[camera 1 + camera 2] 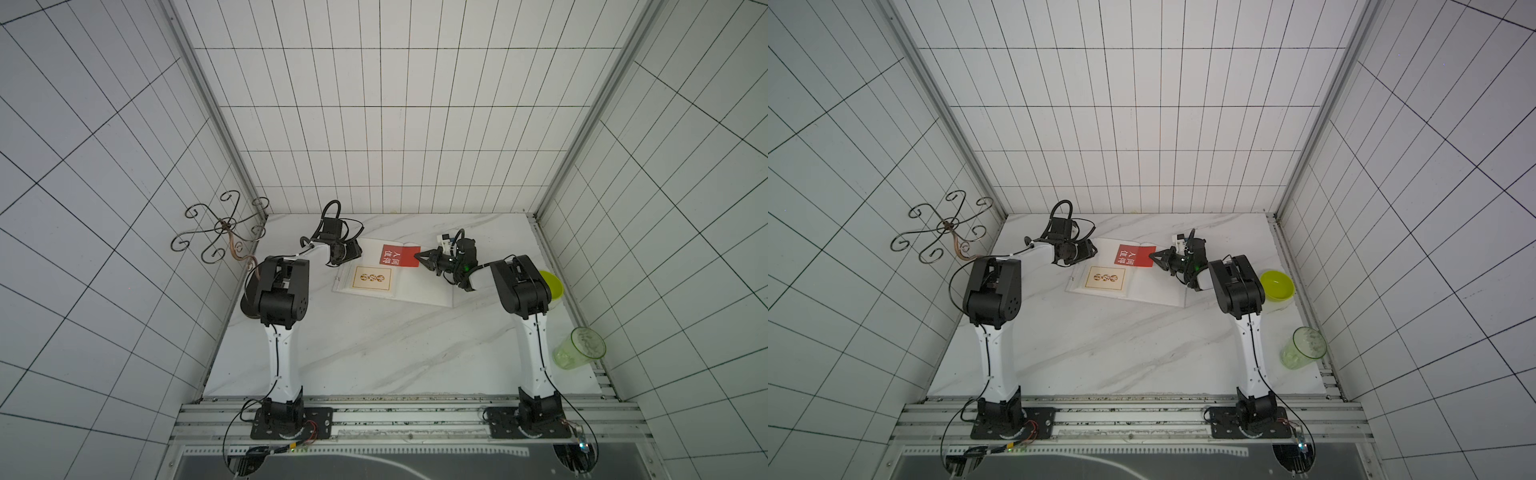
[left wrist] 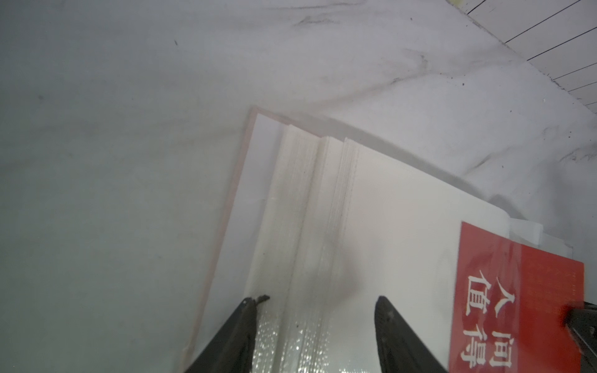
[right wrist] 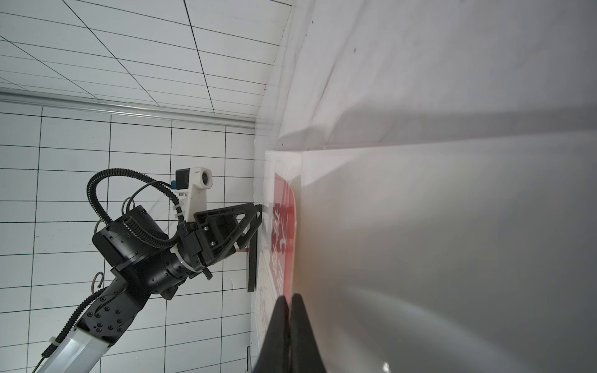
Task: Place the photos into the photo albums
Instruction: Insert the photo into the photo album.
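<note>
Right hand tight on red photo edge

marble table | album, open | green bowl | green cup

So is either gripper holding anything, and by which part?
The right gripper pinches the red photo by its edge nearest that arm; the left gripper is open, gripping nothing.

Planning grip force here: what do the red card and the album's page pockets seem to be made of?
The red card: thin stiff paper card, matte, probably; flat, printed, no glare. The album pockets: clear glossy plastic film, likely; specular sparkle and the red showing through it.
</note>
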{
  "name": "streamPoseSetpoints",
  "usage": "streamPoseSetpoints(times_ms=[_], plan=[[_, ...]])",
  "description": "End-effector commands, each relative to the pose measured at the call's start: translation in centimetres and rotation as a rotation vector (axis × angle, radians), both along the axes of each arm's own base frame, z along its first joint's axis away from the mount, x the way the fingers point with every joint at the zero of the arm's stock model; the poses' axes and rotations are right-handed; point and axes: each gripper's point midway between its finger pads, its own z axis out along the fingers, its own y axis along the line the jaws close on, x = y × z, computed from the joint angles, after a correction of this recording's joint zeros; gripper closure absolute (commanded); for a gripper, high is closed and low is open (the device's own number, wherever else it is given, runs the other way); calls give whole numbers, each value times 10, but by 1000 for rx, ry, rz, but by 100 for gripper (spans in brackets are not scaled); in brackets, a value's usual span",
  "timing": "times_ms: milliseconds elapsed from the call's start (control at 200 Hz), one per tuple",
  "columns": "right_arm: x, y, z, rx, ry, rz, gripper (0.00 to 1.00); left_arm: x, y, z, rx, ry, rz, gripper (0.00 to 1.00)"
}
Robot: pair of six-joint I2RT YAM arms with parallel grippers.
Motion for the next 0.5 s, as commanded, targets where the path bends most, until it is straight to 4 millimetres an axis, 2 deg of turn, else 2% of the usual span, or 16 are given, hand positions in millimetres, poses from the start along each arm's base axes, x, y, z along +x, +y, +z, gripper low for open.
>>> streamPoseSetpoints(times_ms=[0, 495], plan=[[7, 15, -3, -9, 1, 42, 100, -51, 4, -84, 19, 264, 10, 41], [16, 40, -3, -11, 0, 82, 100, -55, 2, -87, 5, 273, 11, 41]])
